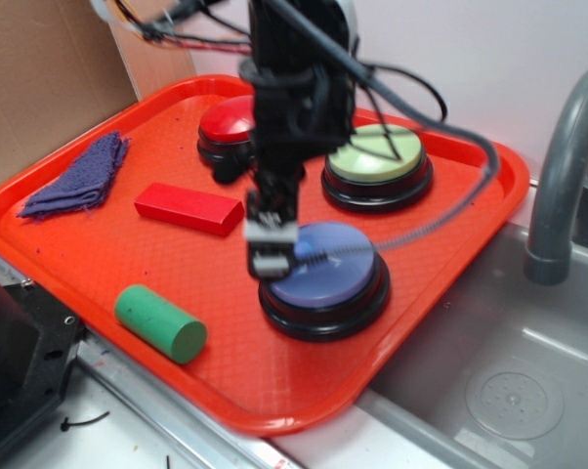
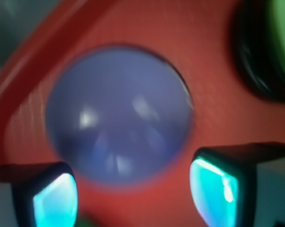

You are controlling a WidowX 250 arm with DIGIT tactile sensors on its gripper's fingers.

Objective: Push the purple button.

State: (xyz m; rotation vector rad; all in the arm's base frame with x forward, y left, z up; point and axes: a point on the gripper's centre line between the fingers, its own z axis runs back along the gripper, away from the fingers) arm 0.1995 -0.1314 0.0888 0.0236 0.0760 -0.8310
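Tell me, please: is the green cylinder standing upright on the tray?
No, the green cylinder lies on its side near the front edge of the tray.

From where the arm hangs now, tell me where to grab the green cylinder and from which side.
Grip the green cylinder across its curved middle, coming straight down. It lies on its side on the tray, so fingers should close across the round body, not the flat ends.

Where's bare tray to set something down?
Free: the tray's front corner between green cylinder and purple button; also between purple cloth and cylinder. Crowded: the back, red button, pale-green button, gripper.
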